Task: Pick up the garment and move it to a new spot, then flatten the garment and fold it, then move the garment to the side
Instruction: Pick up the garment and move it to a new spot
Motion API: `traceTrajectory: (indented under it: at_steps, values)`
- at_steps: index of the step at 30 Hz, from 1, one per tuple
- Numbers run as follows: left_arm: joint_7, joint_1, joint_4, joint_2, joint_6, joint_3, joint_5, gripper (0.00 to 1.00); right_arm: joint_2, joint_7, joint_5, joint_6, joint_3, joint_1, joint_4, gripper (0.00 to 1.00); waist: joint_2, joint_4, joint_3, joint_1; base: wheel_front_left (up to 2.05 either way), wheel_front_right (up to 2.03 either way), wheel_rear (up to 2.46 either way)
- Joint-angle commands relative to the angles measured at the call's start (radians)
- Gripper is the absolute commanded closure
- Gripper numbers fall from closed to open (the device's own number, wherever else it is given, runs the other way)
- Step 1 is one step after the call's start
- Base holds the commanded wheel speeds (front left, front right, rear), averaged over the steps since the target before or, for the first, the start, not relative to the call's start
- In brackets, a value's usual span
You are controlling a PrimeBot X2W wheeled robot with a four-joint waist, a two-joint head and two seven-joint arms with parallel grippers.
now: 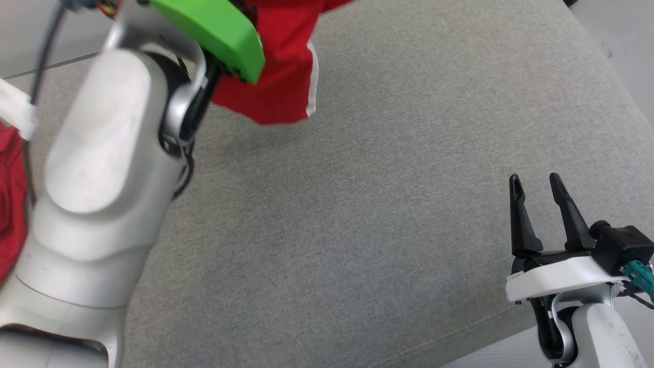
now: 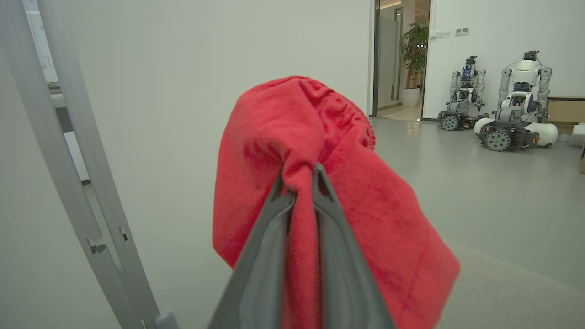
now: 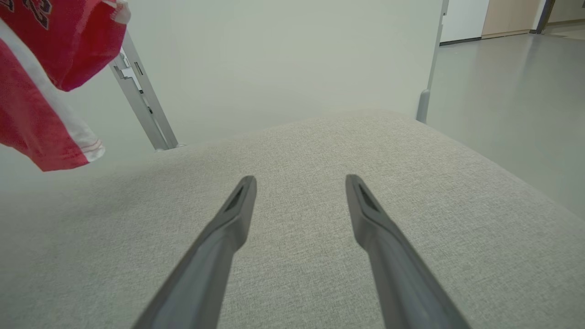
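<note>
A red garment (image 1: 276, 76) with a white stripe hangs in the air above the far left of the grey cushioned surface (image 1: 368, 214). My left gripper (image 2: 299, 176) is shut on a bunched fold of the garment (image 2: 320, 183), whose cloth drapes over both fingers. In the head view that grip is out of the picture, past the top edge. The garment (image 3: 41, 87) also hangs at the upper left of the right wrist view, clear of the surface. My right gripper (image 1: 535, 188) stands open over the surface's near right, nothing between its fingers (image 3: 237, 205).
More red cloth (image 1: 10, 204) lies at the left edge behind my left arm. A pale wall and a grey metal post (image 3: 141, 100) stand beyond the surface's far edge. Two other robots (image 2: 516, 109) are parked on the floor beyond.
</note>
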Motion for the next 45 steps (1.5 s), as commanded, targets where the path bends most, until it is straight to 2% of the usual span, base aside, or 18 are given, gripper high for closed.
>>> traceTrajectory:
  at_steps: [1, 10, 11, 12, 16, 25, 34, 45]
  values:
    - [-0.012, 0.055, 0.016, -0.004, 0.009, -0.018, 0.005, 1.00, 0.000, -0.010, 0.006, -0.001, 0.004, -0.015, 0.006, 0.00, -0.0001, -0.016, 0.008, 0.0001, 0.00, 0.00, 0.00]
    - [-0.104, 0.334, 0.151, -0.082, 0.036, -0.102, -0.021, 1.00, 0.000, -0.021, 0.001, -0.001, 0.019, -0.024, 0.029, 0.00, -0.0001, -0.009, 0.003, 0.0001, 0.00, 0.00, 0.00]
    - [-0.115, 0.356, 0.170, -0.090, 0.032, -0.114, -0.024, 0.62, 0.000, -0.021, -0.001, -0.001, 0.021, -0.023, 0.029, 0.00, -0.0001, -0.005, 0.000, 0.0001, 0.00, 0.00, 0.00]
    - [-0.129, 0.368, 0.181, -0.095, 0.032, -0.121, -0.025, 0.00, 0.000, -0.020, -0.003, -0.001, 0.023, -0.023, 0.030, 0.00, -0.0001, -0.002, -0.004, 0.0001, 0.00, 0.00, 0.00]
    - [-0.186, 0.383, 0.221, -0.104, 0.031, -0.137, -0.007, 0.00, 0.000, -0.016, -0.008, -0.001, 0.031, -0.012, 0.034, 0.00, -0.0001, 0.025, -0.031, 0.0001, 0.00, 0.00, 0.00]
    - [-0.319, 0.411, 0.200, -0.045, 0.065, -0.055, -0.010, 0.00, -0.001, 0.003, -0.023, -0.001, 0.027, 0.034, 0.018, 0.00, -0.0001, 0.121, -0.129, 0.0001, 0.00, 0.00, 0.00]
    - [-0.341, 0.530, 0.081, 0.034, 0.117, 0.042, 0.000, 0.00, -0.001, 0.031, -0.030, -0.001, 0.020, 0.077, -0.016, 0.00, -0.0001, 0.229, -0.193, 0.0001, 0.00, 0.00, 0.00]
    - [-0.341, 0.764, -0.100, 0.116, 0.165, 0.168, 0.019, 0.00, -0.001, 0.066, -0.031, -0.001, 0.019, 0.129, -0.051, 0.00, -0.0001, 0.314, -0.250, 0.0001, 0.00, 0.00, 0.00]
